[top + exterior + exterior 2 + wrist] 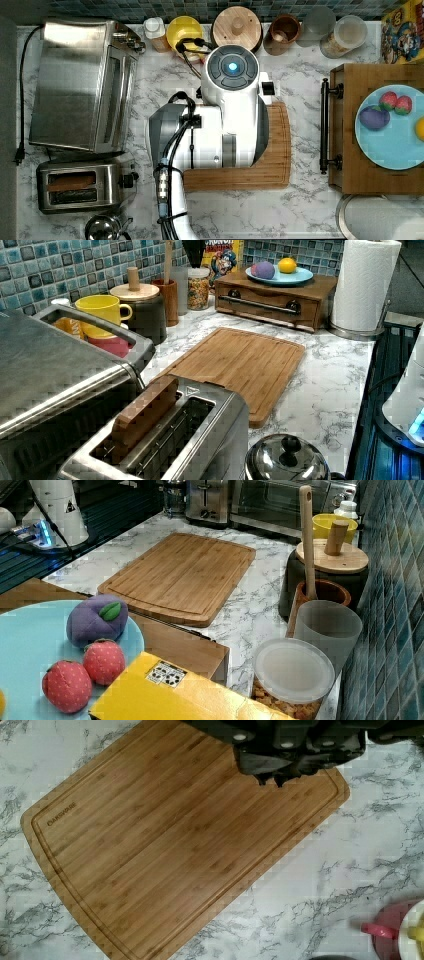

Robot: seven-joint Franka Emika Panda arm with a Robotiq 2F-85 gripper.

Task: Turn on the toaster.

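In the top view, the toaster (82, 186) is seen standing on the marble desk (305, 75) at about eight o'clock of the picture. The toaster oven (80, 85) is placed just beside it at its twelve o'clock. A brown slab (71, 181) is lodged in one of the toaster's two long slots. In the left view the slab is seen standing tilted and rising above the slot rim. The black lever (129, 180) is carried on the toaster's end face at three o'clock in the top view, turned toward the arm (220, 125). A shiny steel lid with a black knob (102, 227) is set near the toaster at its six o'clock.

The white arm is reared over the bamboo cutting board (270, 170), which is laid flat near the middle of the desk, well apart from the toaster at its three o'clock. In the wrist view the gripper (272, 781) is hung above one end of the board, clear of its surface. The fingers (262, 777) are seen drawn together, and nothing is held between them.

In the top view, a yellow mug (185, 30) and a wooden-lidded canister (236, 27) are lined up against the tiled wall at twelve o'clock. A pale blue plate (395, 145) of toy fruit is rested on a wooden drawer box (350, 165) at three o'clock.
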